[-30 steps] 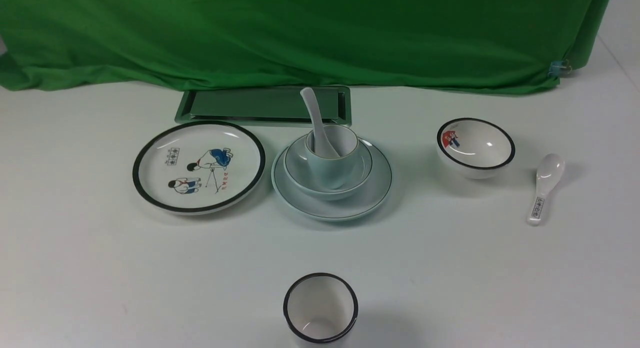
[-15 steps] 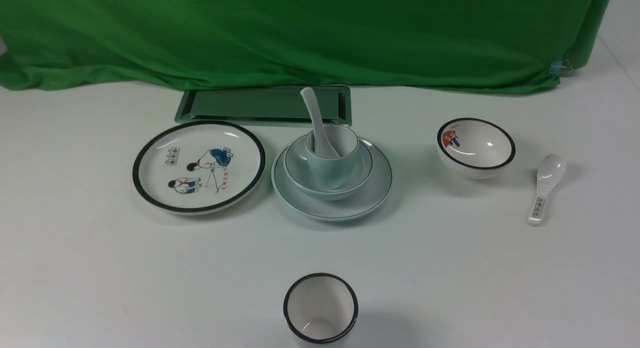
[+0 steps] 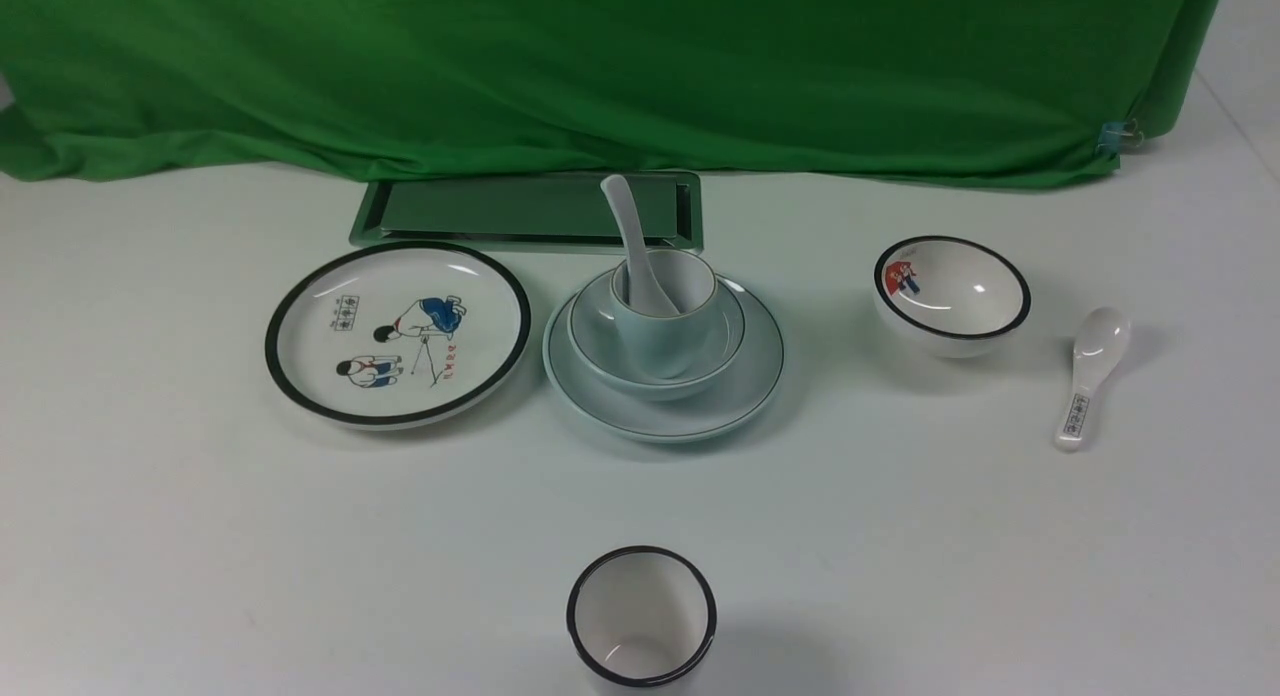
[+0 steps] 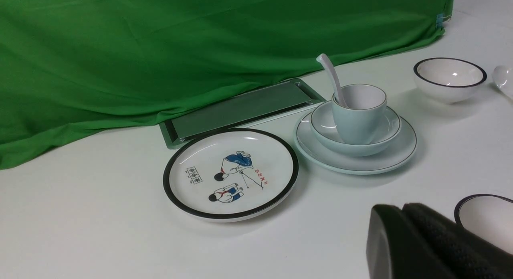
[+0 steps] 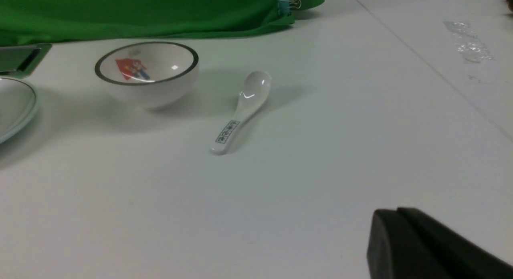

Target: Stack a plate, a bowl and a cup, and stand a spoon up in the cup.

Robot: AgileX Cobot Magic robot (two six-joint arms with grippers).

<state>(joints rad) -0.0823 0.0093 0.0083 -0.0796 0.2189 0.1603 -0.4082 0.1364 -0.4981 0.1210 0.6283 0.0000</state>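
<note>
The pale bluish plate lies mid-table with the plain bowl on it and the handleless cup in the bowl. The plain white spoon stands in the cup, its handle leaning left. The stack also shows in the left wrist view: plate, bowl, cup, spoon. My left gripper is shut and empty, near the table's front. My right gripper is shut and empty, over bare table at the right. Neither gripper shows in the front view.
A black-rimmed cartoon plate lies left of the stack. A black-rimmed picture bowl and a marked spoon lie at the right. A black-rimmed cup stands at the front. A metal tray sits before the green cloth.
</note>
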